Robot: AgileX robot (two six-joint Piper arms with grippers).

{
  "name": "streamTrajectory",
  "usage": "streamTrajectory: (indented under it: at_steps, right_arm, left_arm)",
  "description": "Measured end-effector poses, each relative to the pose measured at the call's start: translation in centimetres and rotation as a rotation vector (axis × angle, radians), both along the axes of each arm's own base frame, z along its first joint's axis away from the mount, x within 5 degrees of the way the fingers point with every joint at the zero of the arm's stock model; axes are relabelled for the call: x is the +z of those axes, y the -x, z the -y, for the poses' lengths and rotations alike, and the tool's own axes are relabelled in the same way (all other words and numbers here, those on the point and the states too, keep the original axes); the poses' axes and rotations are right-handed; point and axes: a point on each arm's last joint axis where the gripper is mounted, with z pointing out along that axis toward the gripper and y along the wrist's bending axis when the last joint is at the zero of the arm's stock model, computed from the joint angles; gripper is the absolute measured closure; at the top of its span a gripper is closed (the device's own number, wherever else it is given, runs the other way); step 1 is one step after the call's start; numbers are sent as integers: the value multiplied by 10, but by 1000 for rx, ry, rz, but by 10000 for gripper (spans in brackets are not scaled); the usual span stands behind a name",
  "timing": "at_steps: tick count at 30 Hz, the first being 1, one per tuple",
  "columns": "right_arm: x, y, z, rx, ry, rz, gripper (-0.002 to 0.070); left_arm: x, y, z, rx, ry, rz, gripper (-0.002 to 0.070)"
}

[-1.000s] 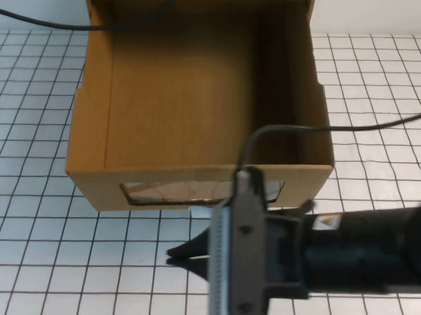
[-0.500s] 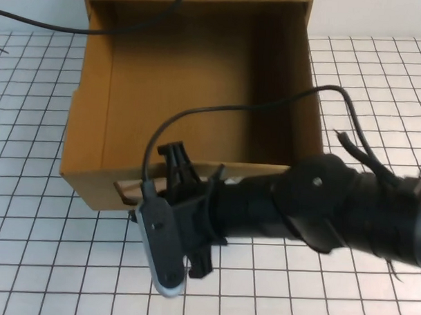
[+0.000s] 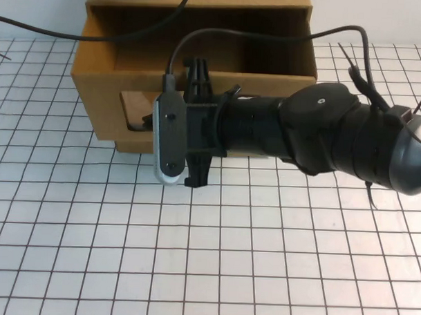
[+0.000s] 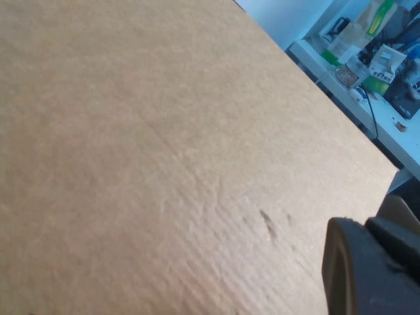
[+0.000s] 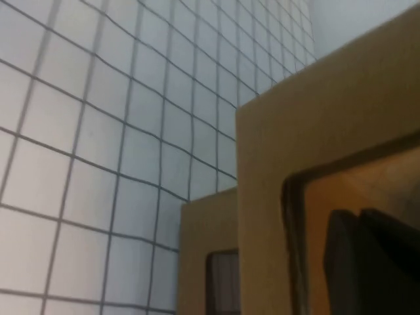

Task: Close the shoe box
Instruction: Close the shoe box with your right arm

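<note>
The shoe box (image 3: pixel 102 91) is a brown cardboard drawer with a clear window (image 3: pixel 133 108) in its front, and part of it sticks out of its sleeve at the far side of the table. My right gripper (image 3: pixel 197 71) reaches in from the right. It is shut, and its fingers are at the window in the drawer's front. In the right wrist view the right gripper (image 5: pixel 359 220) sits close before the window cut-out of the box (image 5: pixel 328 131). My left gripper (image 4: pixel 365 226) is shut just over a flat cardboard face (image 4: pixel 144 131). It is out of the high view.
A second cardboard front with a dark window (image 5: pixel 223 282) shows under the drawer. A black cable (image 3: pixel 35 25) crosses the box's top, and another loops over my right arm (image 3: pixel 336 134). White gridded tabletop (image 3: pixel 262 256) stretches in front of the box.
The drawer has slid back into its sleeve, away from me. My right gripper swung from the table in front of the box up to the drawer's front and moved back with it.
</note>
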Motion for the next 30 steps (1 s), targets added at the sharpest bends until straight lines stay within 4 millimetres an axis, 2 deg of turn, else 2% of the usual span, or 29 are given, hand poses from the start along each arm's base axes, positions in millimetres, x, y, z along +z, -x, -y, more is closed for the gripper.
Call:
streamTrajectory:
  at_steps: [3, 10, 16, 19, 23, 30]
  right_arm:
    - [0, 1, 0, 8, -13, -23, 689]
    - [-2, 18, -10, 156, -39, -111, 689]
    - [-12, 22, -17, 199, -21, -142, 689]
    - [-24, 15, -18, 161, 5, -140, 689]
    - [-43, 0, -15, 107, 36, -154, 689]
    - [-45, -45, -3, 4, -2, -141, 689]
  left_arm:
    - [0, 0, 0, 0, 0, 0, 677]
    - [0, 0, 0, 3, 1, 0, 677]
    - [-2, -4, 0, 23, 7, 1, 677]
    - [-11, -10, 0, 28, 7, -20, 677]
    - [-13, -13, 1, 31, 15, -21, 677]
    - [-16, -15, 2, 28, 35, -27, 677]
